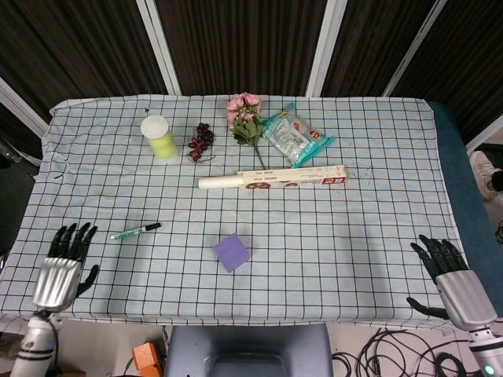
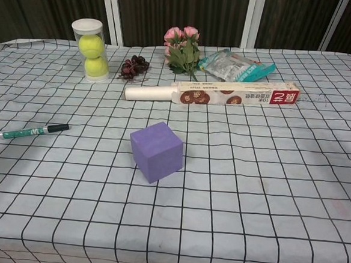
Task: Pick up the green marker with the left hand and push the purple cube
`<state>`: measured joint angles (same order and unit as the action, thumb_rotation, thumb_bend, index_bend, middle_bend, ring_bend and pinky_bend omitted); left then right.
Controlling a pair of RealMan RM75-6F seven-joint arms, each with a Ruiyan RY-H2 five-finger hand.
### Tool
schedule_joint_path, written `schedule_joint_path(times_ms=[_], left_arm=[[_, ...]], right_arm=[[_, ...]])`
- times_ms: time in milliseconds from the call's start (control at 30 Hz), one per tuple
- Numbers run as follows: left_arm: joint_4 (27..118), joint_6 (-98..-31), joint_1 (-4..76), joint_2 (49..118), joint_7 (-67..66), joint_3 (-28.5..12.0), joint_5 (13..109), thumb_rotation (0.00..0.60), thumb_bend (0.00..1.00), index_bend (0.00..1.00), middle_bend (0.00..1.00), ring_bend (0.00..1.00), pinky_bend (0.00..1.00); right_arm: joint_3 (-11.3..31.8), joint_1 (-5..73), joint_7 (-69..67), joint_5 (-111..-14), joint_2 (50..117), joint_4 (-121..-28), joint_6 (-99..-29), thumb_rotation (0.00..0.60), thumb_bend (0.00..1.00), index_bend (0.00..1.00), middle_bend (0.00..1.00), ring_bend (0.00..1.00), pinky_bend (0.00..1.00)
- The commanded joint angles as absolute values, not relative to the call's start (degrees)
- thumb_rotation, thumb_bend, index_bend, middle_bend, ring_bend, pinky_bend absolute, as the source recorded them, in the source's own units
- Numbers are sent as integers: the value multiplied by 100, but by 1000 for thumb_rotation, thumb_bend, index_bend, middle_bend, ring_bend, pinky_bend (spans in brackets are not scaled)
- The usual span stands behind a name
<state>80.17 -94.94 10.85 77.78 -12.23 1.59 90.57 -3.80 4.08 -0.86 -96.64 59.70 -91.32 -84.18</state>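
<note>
**Pen lying free, both hands off the table edge**

The pen (image 1: 136,231) lies flat on the cloth, up and to the right of the left hand (image 1: 63,265), which holds nothing, fingers spread. The right hand (image 1: 449,275) hangs empty at the near right corner. Plenty of bare cloth around the pen; the purple cube (image 1: 232,252) sits well off to its right.

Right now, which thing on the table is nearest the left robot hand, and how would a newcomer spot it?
On the checked tablecloth, look at the near left part, left of the purple cube. There lies the pen, flat and alone. It is the only thin stick there: green barrel, black cap.
</note>
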Motion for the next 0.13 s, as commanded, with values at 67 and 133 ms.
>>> schedule_joint_path(times_ms=[67,133], left_arm=[[8449,-9936,641,7231,-1121,335,9400,600,359,0,52,0,88],[8521,-9782,650,7174,-1092,328,9336,600,359,0,50,0,88]], right_arm=[[-384,439,-10,-9640,5992,-9139,-8324,600,305,0,0,0,56],[-384,467,37,-9621,6003,-9148,-8251,600,305,0,0,0,56]])
